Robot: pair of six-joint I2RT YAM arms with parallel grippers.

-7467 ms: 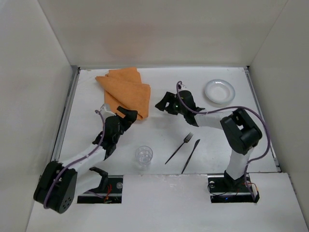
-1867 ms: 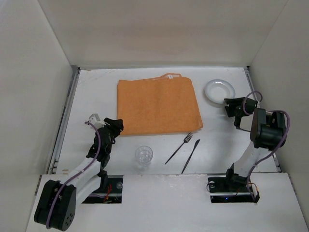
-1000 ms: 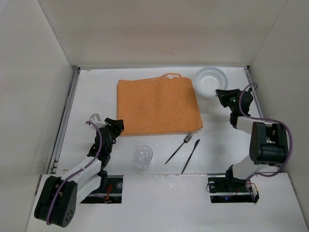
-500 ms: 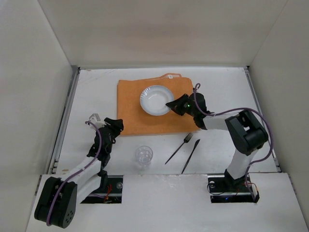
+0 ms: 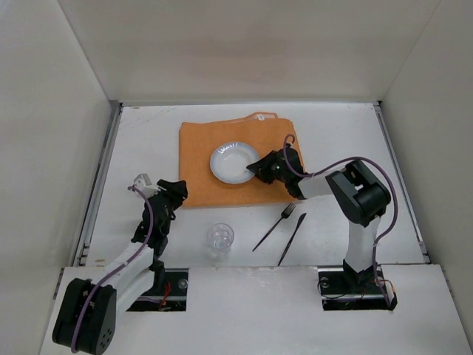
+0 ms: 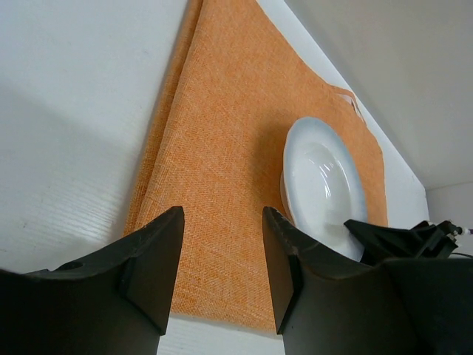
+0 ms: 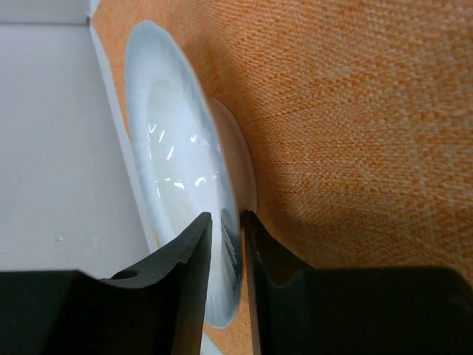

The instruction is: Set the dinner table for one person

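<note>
White dinner table with walls on three sides, orange cloth spread on its far middle. The plate sits mid-cloth. The right gripper has its fingers either side of the plate's rim, and I can't tell if they're squeezing or loose. The left gripper is spread and empty off the cloth's near-left corner. If the right one backs off while snagging that rim, it'll probably tip the plate or bunch the cloth.

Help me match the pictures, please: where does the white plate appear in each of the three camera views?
Top external: the white plate lies near the centre, on the orange cloth, with the right gripper at its right rim.
Left wrist: right of centre, lying on the cloth.
Right wrist: left of centre, seen almost edge-on, its rim between the jaws.
Shared landmark: the orange cloth under the plate shows in all three views.
</note>
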